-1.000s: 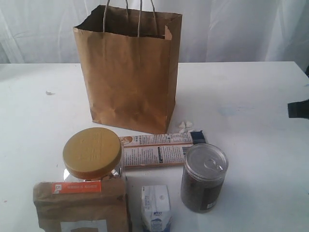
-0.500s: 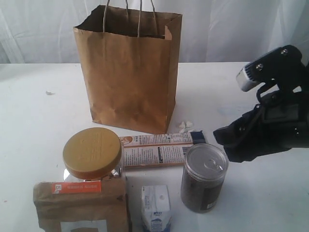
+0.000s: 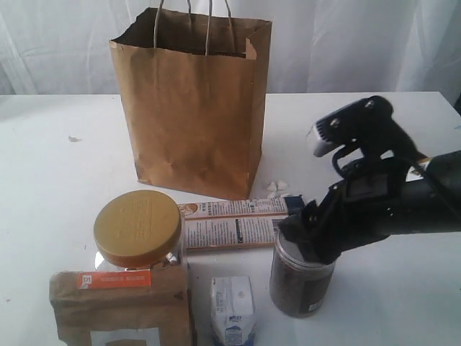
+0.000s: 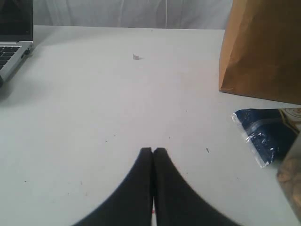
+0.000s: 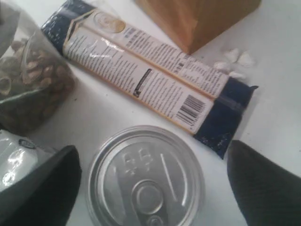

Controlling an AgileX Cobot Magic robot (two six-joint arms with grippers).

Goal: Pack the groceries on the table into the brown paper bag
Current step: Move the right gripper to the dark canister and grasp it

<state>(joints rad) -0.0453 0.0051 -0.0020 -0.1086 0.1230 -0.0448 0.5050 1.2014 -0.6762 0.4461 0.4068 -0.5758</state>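
Observation:
The brown paper bag [image 3: 191, 108] stands upright and open at the back of the table [image 3: 374, 130]. In front of it are the yellow-lidded jar [image 3: 137, 227], the long navy-orange packet [image 3: 238, 223], the brown pouch [image 3: 122, 310], the white carton [image 3: 233, 310] and the dark pull-tab can [image 3: 301, 285]. My right gripper [image 3: 308, 232] hovers open just over the can's lid [image 5: 148, 179]. One of its fingers [image 5: 42, 188] stands on each side of the can and neither touches it. My left gripper [image 4: 154, 151] is shut and empty over bare table, away from the bag [image 4: 263, 52].
A few white crumbs [image 3: 276, 189] lie by the bag's front corner. A laptop [image 4: 14, 42] sits at the table's edge in the left wrist view. A small scrap [image 3: 73, 138] lies on the left of the table. A white curtain hangs behind.
My right arm has swung in from the right edge to above the can, and its jaws have opened wide. The groceries and the left gripper have not moved.

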